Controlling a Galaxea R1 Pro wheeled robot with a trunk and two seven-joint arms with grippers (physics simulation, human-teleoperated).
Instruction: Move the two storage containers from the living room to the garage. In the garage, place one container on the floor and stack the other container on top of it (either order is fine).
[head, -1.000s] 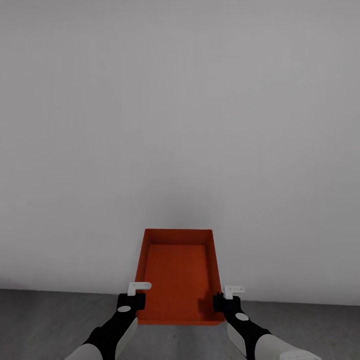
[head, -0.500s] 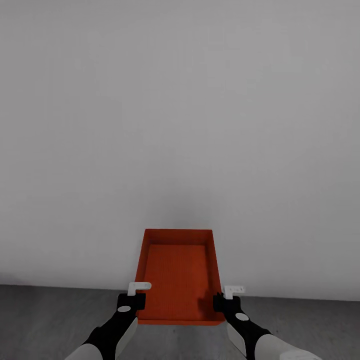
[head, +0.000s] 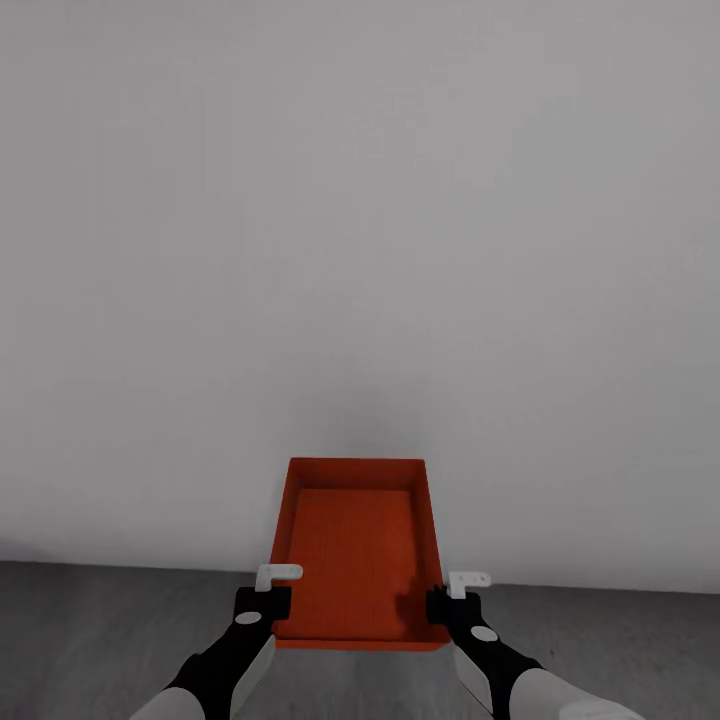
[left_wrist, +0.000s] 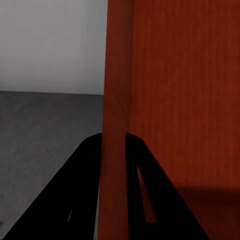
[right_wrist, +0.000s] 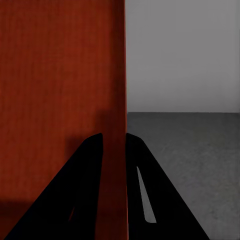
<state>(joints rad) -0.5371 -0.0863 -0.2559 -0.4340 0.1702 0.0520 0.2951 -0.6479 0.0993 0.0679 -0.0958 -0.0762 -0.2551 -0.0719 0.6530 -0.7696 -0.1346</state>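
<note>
One storage container (head: 355, 545), red-orange, rectangular and open-topped, hangs in front of the robot, carried between both arms above the dark grey concrete floor (head: 90, 640). Its long sides run from near to far, and its ribbed bottom faces up toward the head camera. Nothing lies inside it.

The left gripper (head: 268, 600) grips the container's left wall close to the near corner. In the left wrist view the two black fingers (left_wrist: 82, 185) sit on either side of the thin red wall (left_wrist: 116, 120), one inside the box and one outside, pressed flat against it. The right gripper (head: 447, 603) does the same on the right wall near its near corner; in the right wrist view its black fingers (right_wrist: 80, 190) are clamped on the wall (right_wrist: 114, 120) from both faces. Each arm shows a black wrist with a white forearm cover at the bottom of the head view.

Beyond the container stands a plain white-grey wall (head: 360, 250), which meets the floor in a line that passes behind the box at about the level of its near half. The floor looks rough and speckled in both wrist views (left_wrist: 45, 130) (right_wrist: 185, 150), with the wall rising pale behind it (right_wrist: 180, 55).
</note>
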